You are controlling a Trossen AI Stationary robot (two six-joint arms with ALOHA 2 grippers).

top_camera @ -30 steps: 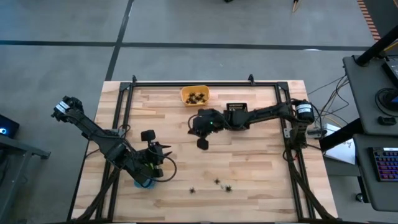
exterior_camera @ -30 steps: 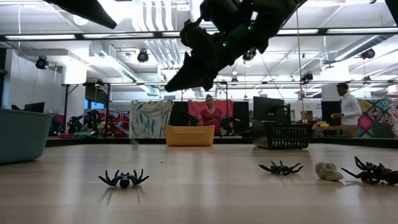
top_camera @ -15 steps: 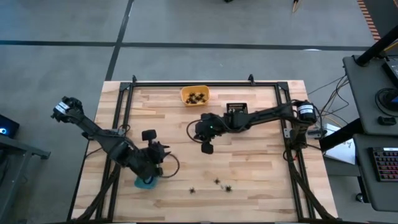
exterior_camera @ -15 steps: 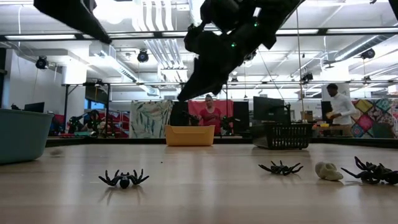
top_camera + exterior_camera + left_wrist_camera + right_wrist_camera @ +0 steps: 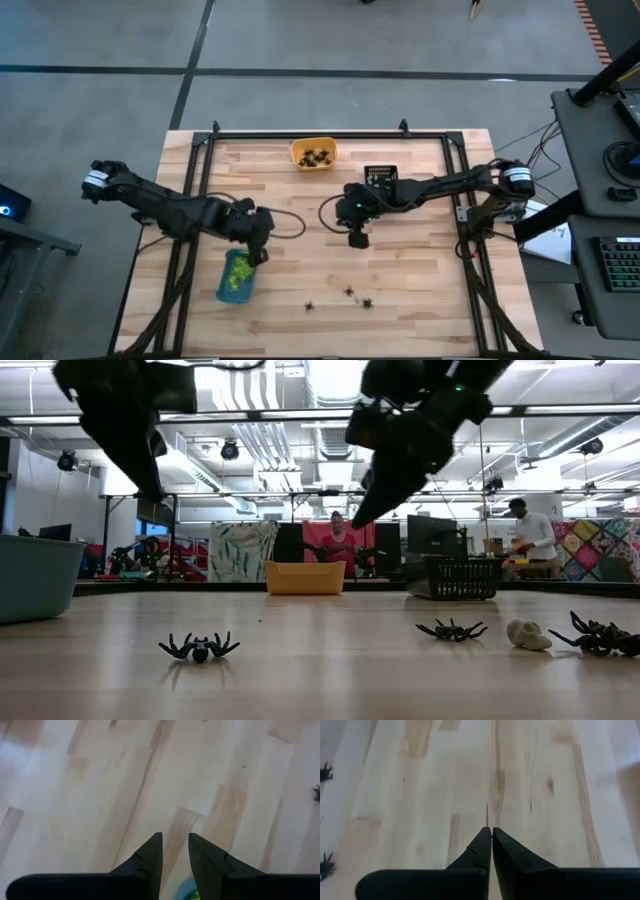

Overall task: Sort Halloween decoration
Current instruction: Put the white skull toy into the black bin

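- The left gripper (image 5: 262,232) hangs above the desk (image 5: 400,300) on its left half, just past the upper end of the blue tray (image 5: 236,277); its jaws stand a little apart with a narrow gap, and nothing is between them in the left wrist view (image 5: 175,851)
- The right gripper (image 5: 357,238) hangs over the middle of the desk, near the black tray (image 5: 380,175); its jaws are pressed together tip to tip and hold nothing, as the right wrist view (image 5: 491,836) shows over bare wood
- The blue tray lies near the front left of the desk and holds lime-green trinkets (image 5: 238,275)
- The orange tray (image 5: 314,153) sits at the far edge of the desk with dark trinkets (image 5: 318,157) inside
- Loose on the desk near its front edge, right of the blue tray: a black spider (image 5: 312,304), a whitish piece (image 5: 349,292) and another black spider (image 5: 368,300), all apart from both grippers
- In the low view a spider (image 5: 199,647) lies alone at the left, another spider (image 5: 452,629) sits near the whitish piece (image 5: 527,635), and a further dark spider shape (image 5: 603,635) is just beside that
- People stand in the room behind the desk, one in red (image 5: 338,543) and one in a light top (image 5: 525,533)
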